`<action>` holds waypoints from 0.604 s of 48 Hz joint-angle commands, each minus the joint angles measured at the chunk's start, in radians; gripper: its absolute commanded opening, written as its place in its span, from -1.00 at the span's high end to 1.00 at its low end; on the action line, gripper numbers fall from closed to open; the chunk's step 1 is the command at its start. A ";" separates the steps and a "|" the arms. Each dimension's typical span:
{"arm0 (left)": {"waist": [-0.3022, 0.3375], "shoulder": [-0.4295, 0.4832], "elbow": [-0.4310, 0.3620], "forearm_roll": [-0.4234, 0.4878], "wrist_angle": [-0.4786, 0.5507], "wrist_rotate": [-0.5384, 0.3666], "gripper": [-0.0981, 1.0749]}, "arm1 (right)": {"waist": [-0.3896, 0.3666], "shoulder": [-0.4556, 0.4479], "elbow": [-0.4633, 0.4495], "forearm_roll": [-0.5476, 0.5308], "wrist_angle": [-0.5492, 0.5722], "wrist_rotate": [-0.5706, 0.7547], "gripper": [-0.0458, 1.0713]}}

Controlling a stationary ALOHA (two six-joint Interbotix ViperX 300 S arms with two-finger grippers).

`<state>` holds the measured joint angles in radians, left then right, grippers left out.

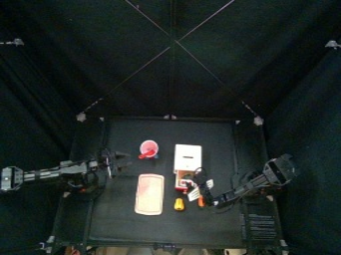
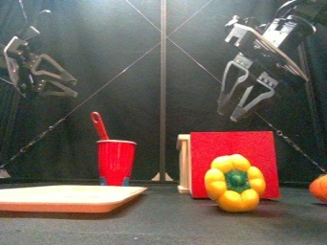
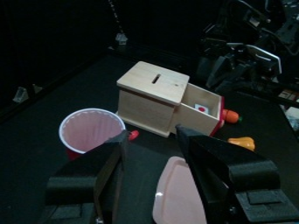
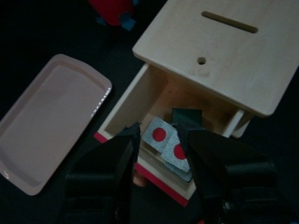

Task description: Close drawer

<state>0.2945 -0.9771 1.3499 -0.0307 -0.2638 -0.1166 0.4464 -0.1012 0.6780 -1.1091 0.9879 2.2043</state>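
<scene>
Beside flat pink board (image 4: 52,118), boxy wooden drawer (image 4: 163,144) open.

Drawer (image 4: 158,140) stands pulled out of the cabinet (image 3: 156,94); its red front faces a yellow pepper. Pink board (image 1: 150,193) flanks it on one side, just beside. Red cup (image 3: 91,131) near cabinet's far side. Yellow pepper (image 2: 235,182) and an orange item (image 1: 178,203), possibly fruit, lie near the drawer's front.

Both arms are all black, chunky jointed segments, each ending in a gripper, left (image 2: 42,77) and right (image 2: 250,96), with two long black jaws.
</scene>
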 commanded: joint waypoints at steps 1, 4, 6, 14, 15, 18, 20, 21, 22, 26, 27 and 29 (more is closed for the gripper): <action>0.003 0.003 -0.023 -0.002 -0.006 0.000 -0.61 | 0.009 -0.060 -0.009 -0.009 0.003 -0.003 -0.42; 0.002 0.003 -0.032 -0.003 -0.014 -0.005 -0.60 | 0.028 -0.084 0.005 -0.025 0.003 -0.003 -0.36; 0.003 0.003 -0.044 -0.008 -0.017 -0.006 -0.58 | 0.035 -0.100 0.015 -0.035 0.002 -0.003 -0.32; 0.003 0.021 -0.110 -0.081 -0.014 -0.003 -0.39 | 0.064 -0.144 0.067 -0.077 -0.026 -0.003 -0.10; 0.003 0.025 -0.117 -0.091 -0.014 -0.003 -0.35 | 0.066 -0.146 0.074 -0.084 -0.031 -0.002 -0.07; 0.005 0.038 -0.144 -0.123 -0.014 -0.005 -0.22 | 0.069 -0.152 0.094 -0.101 -0.046 0.005 0.01; 0.006 0.048 -0.163 -0.143 -0.014 -0.005 -0.14 | 0.067 -0.149 0.109 -0.110 -0.055 0.008 0.08; 0.003 0.054 -0.173 -0.153 -0.012 -0.005 -0.10 | 0.069 -0.146 0.112 -0.114 -0.057 0.008 0.11; 0.000 0.064 -0.187 -0.167 -0.015 -0.006 -0.04 | 0.069 -0.144 0.117 -0.117 -0.061 0.006 0.14; -0.003 0.098 -0.235 -0.204 -0.023 -0.003 0.08 | 0.069 -0.141 0.127 -0.133 -0.067 -0.008 0.25; -0.006 0.109 -0.247 -0.210 -0.026 -0.003 0.10 | 0.069 -0.143 0.127 -0.140 -0.069 -0.011 0.27; -0.008 0.130 -0.276 -0.218 -0.035 -0.003 0.13 | 0.069 -0.147 0.129 -0.152 -0.071 -0.020 0.32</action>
<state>0.2915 -0.8882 1.1520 -0.2316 -0.2777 -0.1212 0.5154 -0.2270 0.8130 -1.2349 0.9204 2.1967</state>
